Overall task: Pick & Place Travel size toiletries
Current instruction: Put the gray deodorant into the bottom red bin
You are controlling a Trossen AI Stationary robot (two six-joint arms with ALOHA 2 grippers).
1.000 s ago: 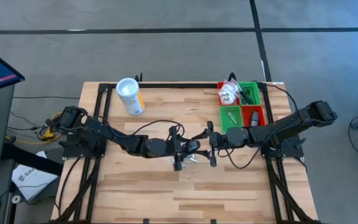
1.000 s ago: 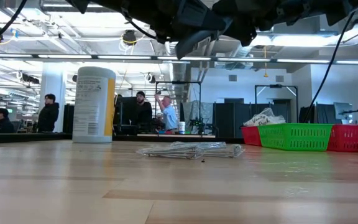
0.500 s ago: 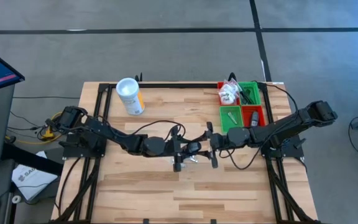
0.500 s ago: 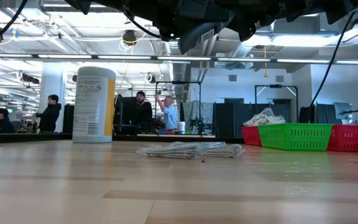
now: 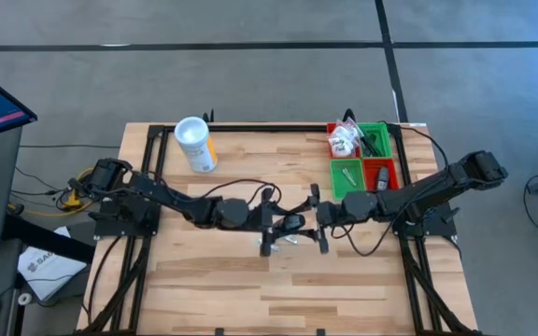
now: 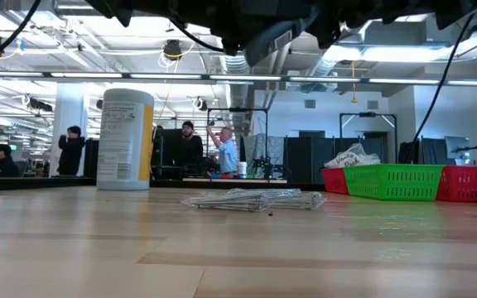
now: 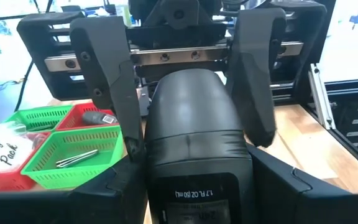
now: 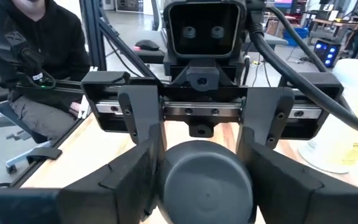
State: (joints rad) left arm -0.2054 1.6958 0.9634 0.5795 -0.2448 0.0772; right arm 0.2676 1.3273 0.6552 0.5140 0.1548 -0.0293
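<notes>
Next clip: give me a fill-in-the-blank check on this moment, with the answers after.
1. The left pincer holds the dark bottle up to the right pincer, above the ____.
2. The white canister carries a ____ label.
3. The bins are red and ____.
Missing words: table; yellow; green.

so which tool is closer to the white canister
Left. The left tool is at table centre, diagonally off the white canister; the right tool faces it from the far side.
</notes>
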